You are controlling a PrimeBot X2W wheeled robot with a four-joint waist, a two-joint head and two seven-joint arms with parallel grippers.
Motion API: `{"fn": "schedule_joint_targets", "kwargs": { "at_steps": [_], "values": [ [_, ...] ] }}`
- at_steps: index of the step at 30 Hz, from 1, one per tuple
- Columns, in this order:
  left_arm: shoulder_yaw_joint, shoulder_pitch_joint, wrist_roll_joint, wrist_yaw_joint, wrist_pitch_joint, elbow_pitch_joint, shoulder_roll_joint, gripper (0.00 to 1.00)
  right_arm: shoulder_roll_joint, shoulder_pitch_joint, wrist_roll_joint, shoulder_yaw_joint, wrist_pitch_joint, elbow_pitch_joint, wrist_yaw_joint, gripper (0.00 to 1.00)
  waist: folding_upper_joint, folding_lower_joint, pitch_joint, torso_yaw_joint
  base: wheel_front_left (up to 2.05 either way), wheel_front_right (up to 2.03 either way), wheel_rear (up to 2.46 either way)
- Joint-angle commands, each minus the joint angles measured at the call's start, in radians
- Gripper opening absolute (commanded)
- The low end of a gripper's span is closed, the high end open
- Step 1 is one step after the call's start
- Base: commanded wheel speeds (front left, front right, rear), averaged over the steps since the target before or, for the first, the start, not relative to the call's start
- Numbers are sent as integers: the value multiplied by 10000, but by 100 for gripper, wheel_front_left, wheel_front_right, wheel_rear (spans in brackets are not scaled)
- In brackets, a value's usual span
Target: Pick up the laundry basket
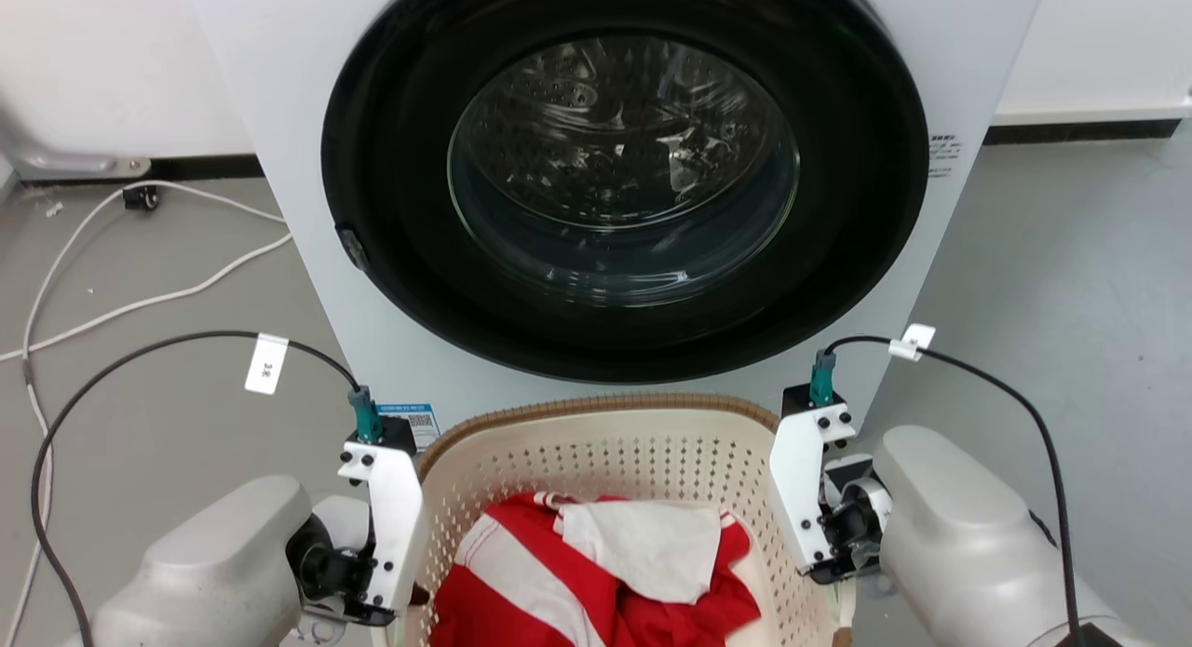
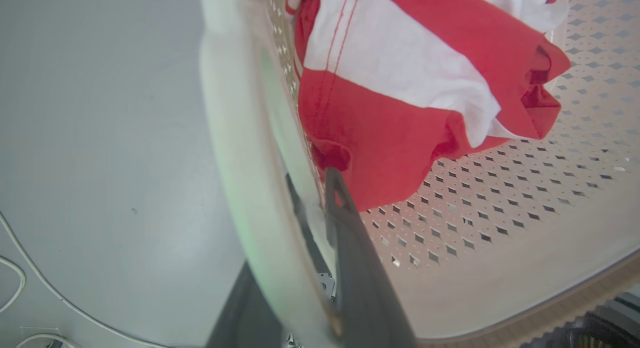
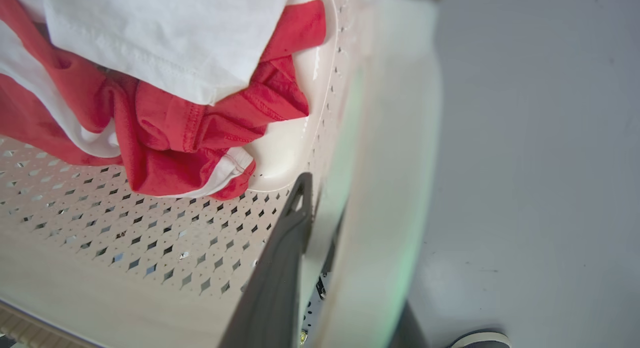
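Observation:
The laundry basket [image 1: 596, 410], cream with perforated walls and a brown woven-look rim, is held between my grippers right in front of the washing machine. It holds a red-and-white garment [image 1: 559, 582] under a white cloth [image 1: 652, 549]. My left gripper [image 2: 315, 193] straddles the basket's left side: one dark finger [image 2: 350, 248] lies inside against the wall, the other sits outside under the white handle [image 2: 235, 137]. My right gripper [image 3: 325, 208] clamps the right side the same way, with its inner finger [image 3: 285, 253] against the wall beside the white handle [image 3: 395, 162].
The white washing machine [image 1: 279, 116] stands just behind the basket, its round dark door [image 1: 619, 177] shut. White cables [image 1: 140, 303] trail over the grey floor on the left. Black cables arc from both wrists. Bare grey floor [image 1: 1071, 284] lies to the right.

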Motion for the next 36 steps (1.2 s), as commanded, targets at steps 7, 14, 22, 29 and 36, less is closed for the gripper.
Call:
{"fn": "schedule_joint_targets", "kwargs": {
  "at_steps": [7, 14, 22, 29, 36],
  "values": [
    [-116, 389, 24, 9, 424, 512, 127, 0, -237, 170, 109, 339, 352, -50, 1, 0, 0, 3, -308, -113, 0, 0, 0],
    [-126, 455, -11, 4, 677, 534, 76, 0, -239, 67, 139, 461, 445, -5, 1, 0, 0, 3, -360, -161, 0, 0, 0],
    [-130, 463, -31, 2, 852, 493, 98, 0, -237, 265, 298, 599, 435, -133, 2, 0, 0, 3, -357, -249, 0, 0, 0],
    [-132, 492, -55, 3, 960, 505, 144, 0, -238, 165, 270, 663, 447, -27, 2, 0, 0, 3, -363, -292, 0, 0, 0],
    [-136, 423, -103, 2, 1058, 502, 141, 0, -244, 50, 317, 676, 442, 36, 1, 0, 0, 3, -328, -329, 0, 0, 0]
  ]
}}
